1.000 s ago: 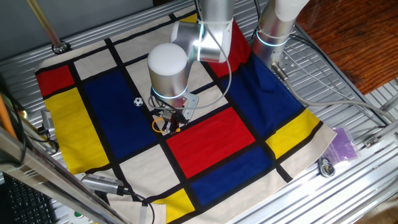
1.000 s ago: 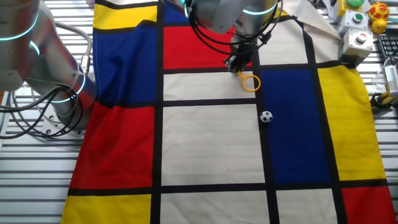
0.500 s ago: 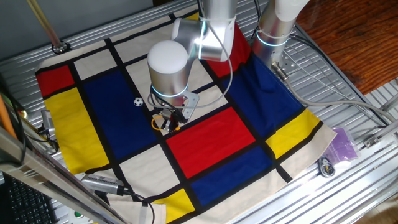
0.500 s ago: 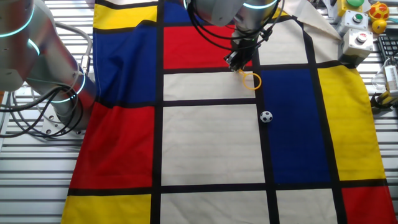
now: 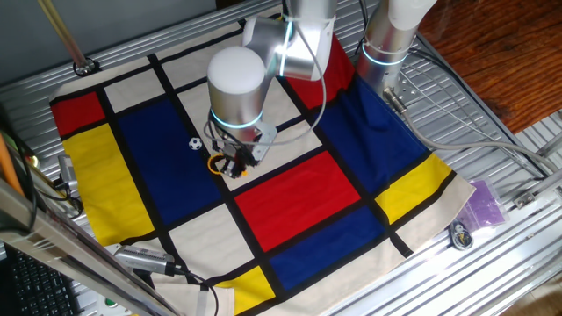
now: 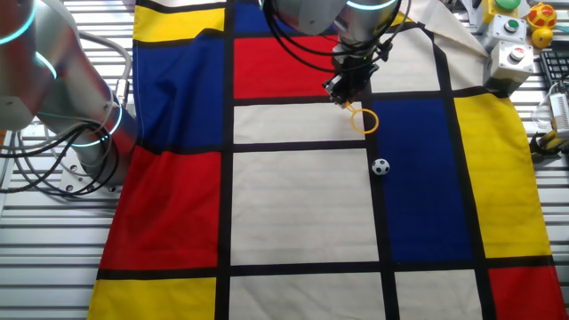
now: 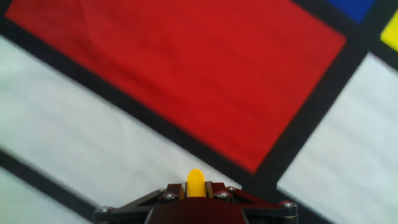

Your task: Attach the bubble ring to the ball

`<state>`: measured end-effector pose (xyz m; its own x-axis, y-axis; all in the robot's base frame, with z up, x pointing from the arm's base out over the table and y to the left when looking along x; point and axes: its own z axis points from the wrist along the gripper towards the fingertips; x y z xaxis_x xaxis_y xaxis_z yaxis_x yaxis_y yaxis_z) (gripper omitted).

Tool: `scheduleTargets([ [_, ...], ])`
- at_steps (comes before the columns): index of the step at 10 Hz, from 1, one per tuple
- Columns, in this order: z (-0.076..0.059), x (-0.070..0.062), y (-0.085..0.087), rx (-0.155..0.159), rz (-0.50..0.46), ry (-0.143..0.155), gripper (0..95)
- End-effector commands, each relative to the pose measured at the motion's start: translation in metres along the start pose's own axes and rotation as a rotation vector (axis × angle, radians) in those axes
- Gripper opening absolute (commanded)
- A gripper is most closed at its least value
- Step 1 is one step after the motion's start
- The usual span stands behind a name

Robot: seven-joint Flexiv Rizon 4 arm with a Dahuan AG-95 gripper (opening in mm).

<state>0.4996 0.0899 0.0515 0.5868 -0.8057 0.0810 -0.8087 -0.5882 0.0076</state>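
Clearly the end effector [image 6: 345, 92] is clamped on the bubble ring [image 6: 362, 119] by its handle, near the ball [image 6: 380, 166].

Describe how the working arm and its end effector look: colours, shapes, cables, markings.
The arm is made of smooth silver-grey cylinders with a rounded white cap and glowing cyan rings at the joints. Thin black cables loop from the wrist. The end effector is small, dark and compact; in the hand view its body shows reddish-brown with silver screws. No lettering is readable.
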Motion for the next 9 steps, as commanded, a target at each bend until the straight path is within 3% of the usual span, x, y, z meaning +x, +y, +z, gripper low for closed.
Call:
scheduleTargets([
  [1,-0.005,0.009,0.003,0.005,0.022,0.013,0.0],
  [3,-0.009,0.018,0.009,0.002,0.061,0.024,0.0],
  [6,-0.004,0.03,0.011,0.007,0.124,0.029,0.0],
  [9,-0.006,0.035,0.002,0.001,0.125,0.037,0.0],
])
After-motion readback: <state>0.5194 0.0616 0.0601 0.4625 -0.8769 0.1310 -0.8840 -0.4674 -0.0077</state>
